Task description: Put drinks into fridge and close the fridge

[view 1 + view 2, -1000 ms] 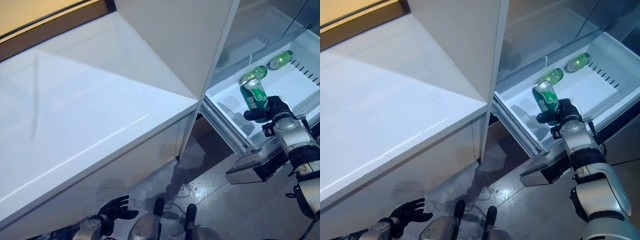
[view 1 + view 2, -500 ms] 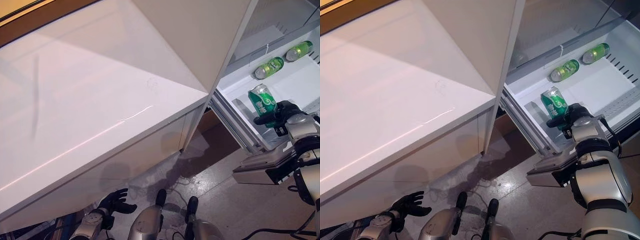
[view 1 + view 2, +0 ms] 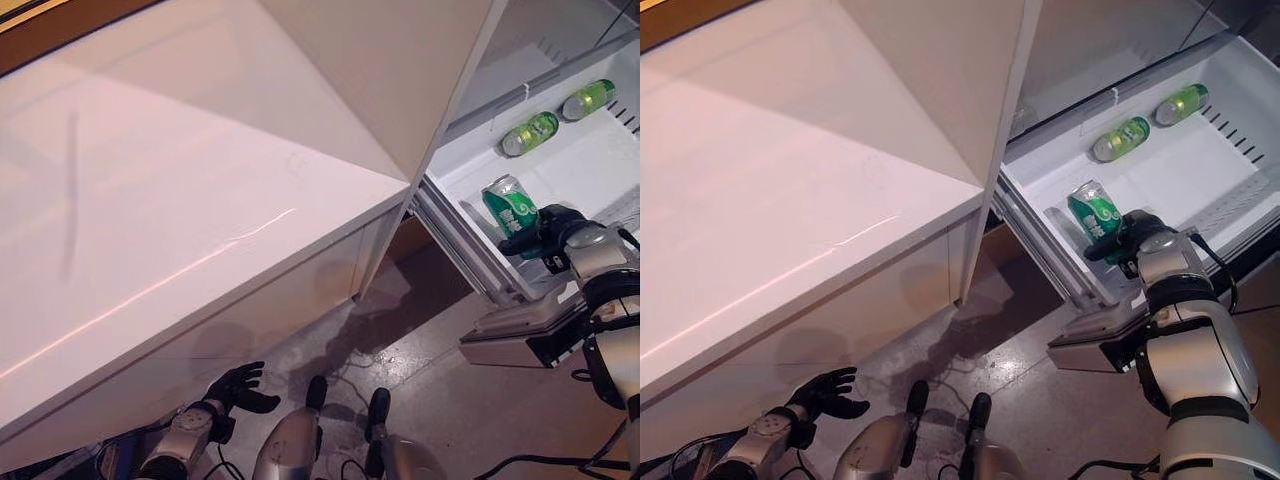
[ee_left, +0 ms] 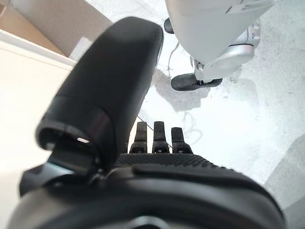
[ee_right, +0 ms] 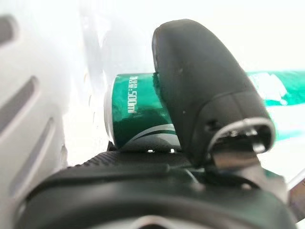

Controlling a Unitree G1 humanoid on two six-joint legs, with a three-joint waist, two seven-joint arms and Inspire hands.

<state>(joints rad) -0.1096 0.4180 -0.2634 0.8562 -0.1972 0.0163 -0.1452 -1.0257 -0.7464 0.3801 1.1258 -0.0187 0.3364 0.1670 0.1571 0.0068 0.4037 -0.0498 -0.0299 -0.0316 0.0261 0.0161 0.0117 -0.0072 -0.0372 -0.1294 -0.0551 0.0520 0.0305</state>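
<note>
Nearest to you, your left hand (image 3: 232, 388) is hanging low above the grey floor (image 3: 440, 400), at the foot of the white cabinet (image 3: 280, 320); its fingers are lying straight and slightly spread, holding nothing, and its own wrist view is showing them stretched out over the floor.

Further out on your right, your right hand (image 3: 1128, 238) is reaching over the front wall of the open fridge drawer (image 3: 1225, 165) and is clamped on a green can (image 3: 1095, 213), thumb on one side and fingers curled round the other. You are holding the green can tilted, its silver top pointing up and towards the cabinet, inside the drawer's near end and close to the front wall. Whether its lower end is touching the drawer's white bottom, you cannot tell from these views. In the right wrist view the thumb is lying across the can's body.

Beyond that, two green bottles are lying on their sides at the far end of the same drawer: the nearer bottle (image 3: 1120, 138) and the farther bottle (image 3: 1181, 103), near each other and well apart from the can in your hand.

Over the cabinet, the broad white surface (image 3: 150, 190) is stretching away on your left.
</note>
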